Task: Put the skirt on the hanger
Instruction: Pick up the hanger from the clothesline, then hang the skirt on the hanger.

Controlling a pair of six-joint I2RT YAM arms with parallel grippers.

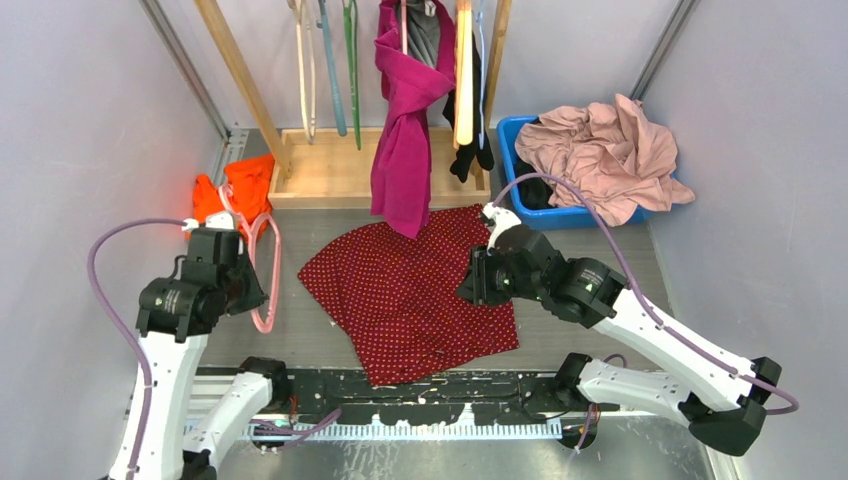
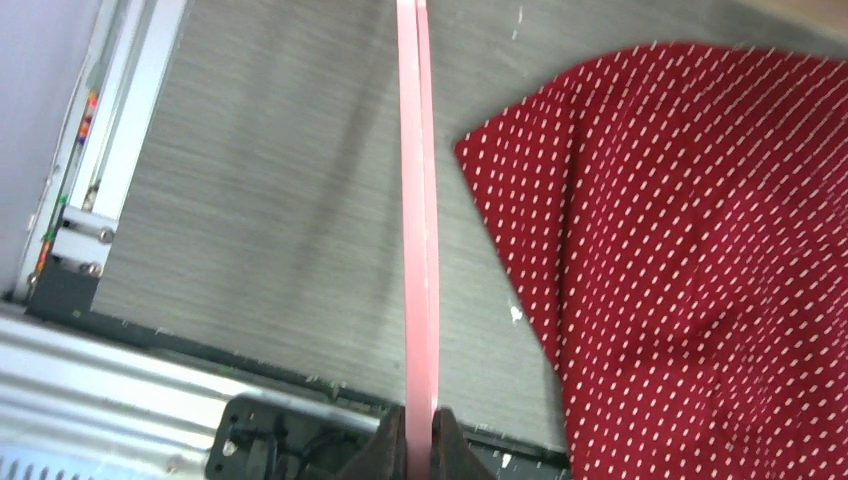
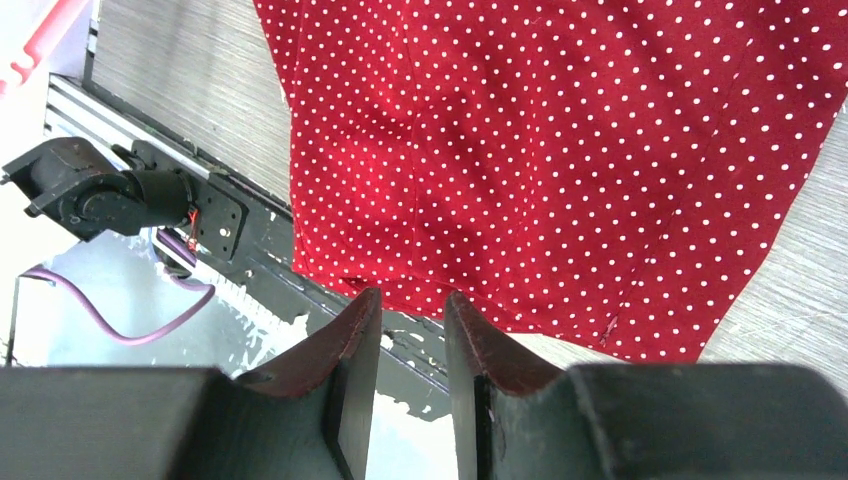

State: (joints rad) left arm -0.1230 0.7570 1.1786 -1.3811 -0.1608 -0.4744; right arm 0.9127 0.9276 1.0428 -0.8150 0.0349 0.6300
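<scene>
The dark red skirt (image 1: 410,290) with white dots lies spread flat on the grey table between the arms. It also shows in the left wrist view (image 2: 700,250) and the right wrist view (image 3: 560,150). My left gripper (image 1: 250,285) is shut on the thin pink hanger (image 1: 268,270) left of the skirt. In the left wrist view the jaws (image 2: 419,440) pinch the hanger bar (image 2: 418,200), which runs straight away from them just beside the skirt's edge. My right gripper (image 1: 467,284) hovers over the skirt's right side. Its jaws (image 3: 412,310) are slightly apart and empty.
A wooden rack base (image 1: 340,170) stands at the back with a hanging magenta garment (image 1: 405,150), a green hanger (image 1: 352,60) and a tan wooden hanger (image 1: 463,70). A blue bin (image 1: 520,135) holds a pale pink garment (image 1: 610,150). An orange cloth (image 1: 235,190) lies at back left.
</scene>
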